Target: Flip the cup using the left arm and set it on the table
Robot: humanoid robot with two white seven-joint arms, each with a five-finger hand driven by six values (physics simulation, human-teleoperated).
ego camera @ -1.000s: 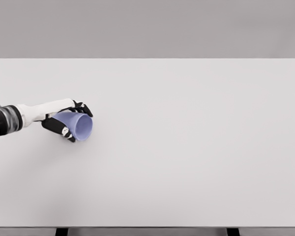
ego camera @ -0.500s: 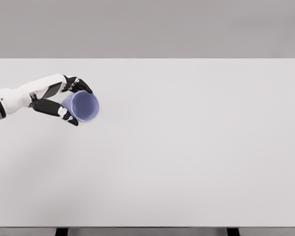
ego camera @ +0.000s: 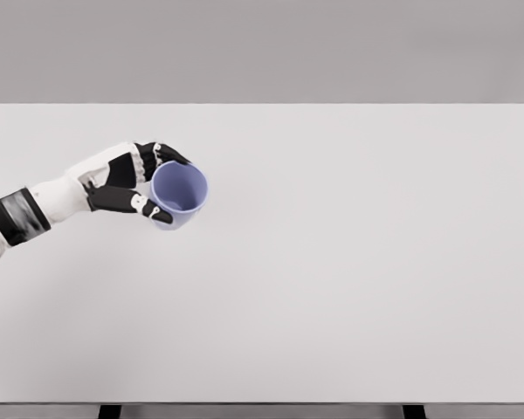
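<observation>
The small lavender-blue plastic cup sits in the left part of the frame, a little above mid-height, with its open mouth turned up toward my camera so I look into its hollow. I cannot tell from this 1 view whether its base touches the wide white rectangular table or hangs just above it.

My left hand, white-shelled with black fingers, is closed around the cup from the cup's left side. 1 dark finger curls over the rim on the upper side, and another, with a pale band, presses against the lower left wall. The palm faces right, toward the cup. The forearm slants down from the hand to the left edge of the frame, where a black and grey cuff shows on the arm.

The cup is well apart from the table's far edge at the top of the frame and from the near edge at the bottom. To the right of the cup the tabletop runs open all the way to the right edge.
</observation>
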